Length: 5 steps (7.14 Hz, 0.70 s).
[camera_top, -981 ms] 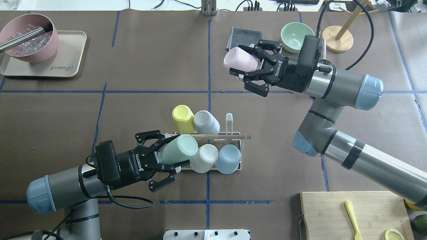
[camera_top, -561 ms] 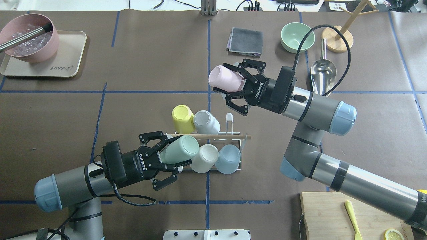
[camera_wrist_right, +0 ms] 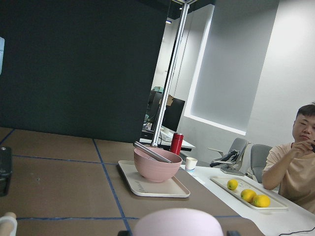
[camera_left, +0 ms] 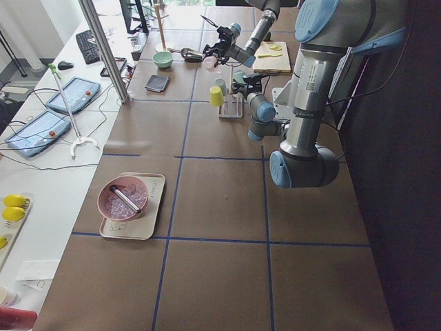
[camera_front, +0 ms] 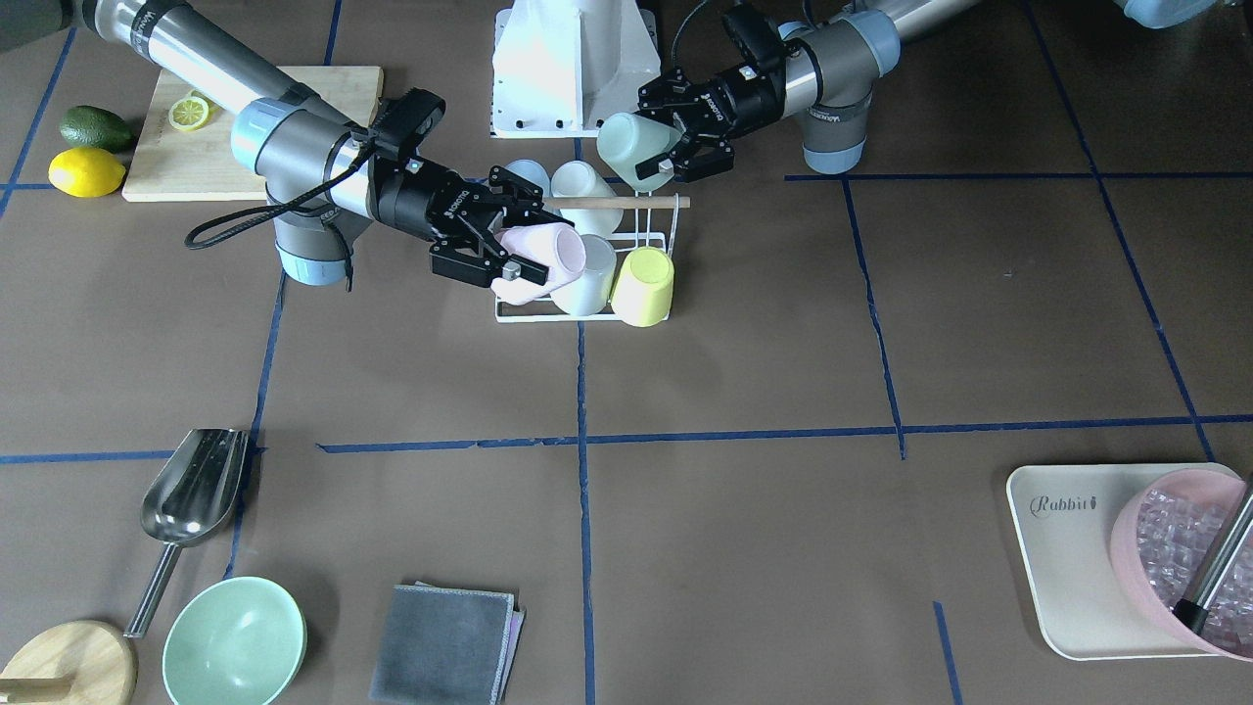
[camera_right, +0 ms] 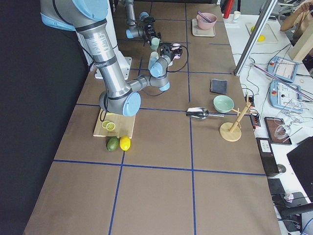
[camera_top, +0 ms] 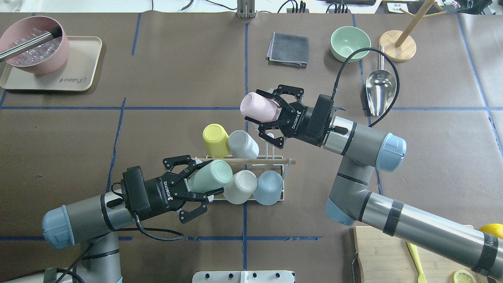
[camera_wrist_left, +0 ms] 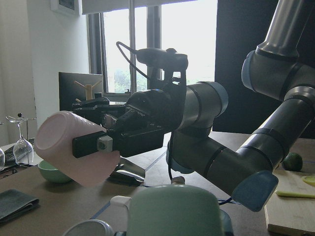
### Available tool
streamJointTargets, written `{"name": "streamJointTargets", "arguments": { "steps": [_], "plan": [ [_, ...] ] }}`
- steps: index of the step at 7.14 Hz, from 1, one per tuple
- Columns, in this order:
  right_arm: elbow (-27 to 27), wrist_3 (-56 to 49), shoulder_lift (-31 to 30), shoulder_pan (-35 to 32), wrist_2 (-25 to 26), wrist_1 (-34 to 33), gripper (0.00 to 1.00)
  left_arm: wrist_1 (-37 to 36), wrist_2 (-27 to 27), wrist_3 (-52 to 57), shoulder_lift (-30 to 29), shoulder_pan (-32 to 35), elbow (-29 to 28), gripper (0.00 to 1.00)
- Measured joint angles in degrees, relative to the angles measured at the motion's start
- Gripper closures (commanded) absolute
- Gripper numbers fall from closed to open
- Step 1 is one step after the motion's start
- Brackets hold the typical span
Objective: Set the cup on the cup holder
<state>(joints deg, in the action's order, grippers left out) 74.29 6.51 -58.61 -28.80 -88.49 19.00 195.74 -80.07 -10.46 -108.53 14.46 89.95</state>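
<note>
**R arm holding pink cup over open end of cup holder**

Overhead view: right gripper [camera_top: 269, 114] is sitting just above frame centre. Its fingers are clenching the pink cup [camera_top: 257, 107], which is lying sideways w/ base pointing left. It's hanging over the upper-right corner of the cup holder [camera_top: 284, 175], the white wire rack at centre frame.

Nearest edge is the grey cup [camera_top: 243, 144], just lower-left of the pink one, w/ only a narrow gap showing. The yellow cup [camera_top: 215, 139] is standing beside that.

Front view: pink cup's rim is overlapping the grey cup's side. Can't tell if they're touching, or if the pink cup is on a prong.

Left gripper [camera_top: 202, 179], lower left of centre, is grasping the tilted mint cup [camera_top: 210, 175] at the rack's lower-left slot. The white cup [camera_top: 240, 186] and blue cup [camera_top: 268, 187] are filling the rest of that row.

Counter [camera_top: 177, 78] is lying bare left of and above the rack. Cloth [camera_top: 288, 49], green bowl [camera_top: 349, 38] and scoop [camera_top: 379, 90] are sitting upper right, well apart from the rack.

Vs 1 s ago: right gripper & pink cup are now sitting far down-left of their old spot beside the green bowl. That's leaving the cloth and scoop uncovered. Left wrist is sitting slightly further right, and the mint cup is in the same place. The four racked cups are staying put.
</note>
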Motion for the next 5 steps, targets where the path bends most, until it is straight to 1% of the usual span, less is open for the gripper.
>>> {"name": "streamJointTargets", "arguments": {
  "steps": [1,5],
  "plan": [
    [-0.4,0.0,0.1,0.7,0.0,0.1,1.00,0.1,0.0,0.0,0.1,0.0,-0.1,0.00],
    [-0.3,-0.1,-0.8,2.4,0.0,0.7,1.00,1.7,0.1,0.0,0.4,0.0,-0.6,0.00]
  ]
}}
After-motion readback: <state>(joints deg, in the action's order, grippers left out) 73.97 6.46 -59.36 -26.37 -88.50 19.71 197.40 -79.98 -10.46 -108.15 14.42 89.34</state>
